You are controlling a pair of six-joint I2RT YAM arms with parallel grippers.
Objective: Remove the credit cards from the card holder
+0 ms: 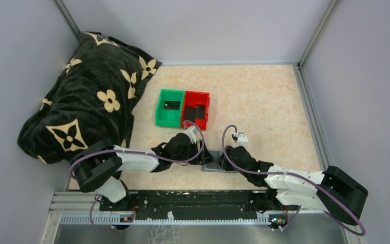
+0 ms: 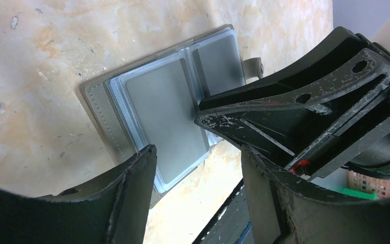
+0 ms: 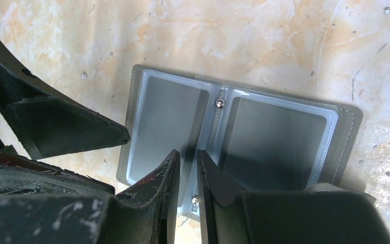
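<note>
The card holder (image 1: 214, 162) lies open and flat on the table between my two grippers. The left wrist view shows its grey sleeved panels (image 2: 165, 109), as does the right wrist view (image 3: 264, 137). I cannot tell whether cards sit in the sleeves. My left gripper (image 2: 198, 162) is open and empty, hovering over the holder's left edge. My right gripper (image 3: 187, 155) is shut, its tips pressing on the holder beside the spine. It also shows in the left wrist view (image 2: 208, 109). A dark credit card (image 1: 171, 105) lies in the green bin, two more in the red bin.
The green bin (image 1: 161, 118) and the red bin (image 1: 206, 101) stand side by side just beyond the holder. A black flower-patterned blanket (image 1: 91, 96) is heaped at the back left. Grey walls enclose the table on three sides.
</note>
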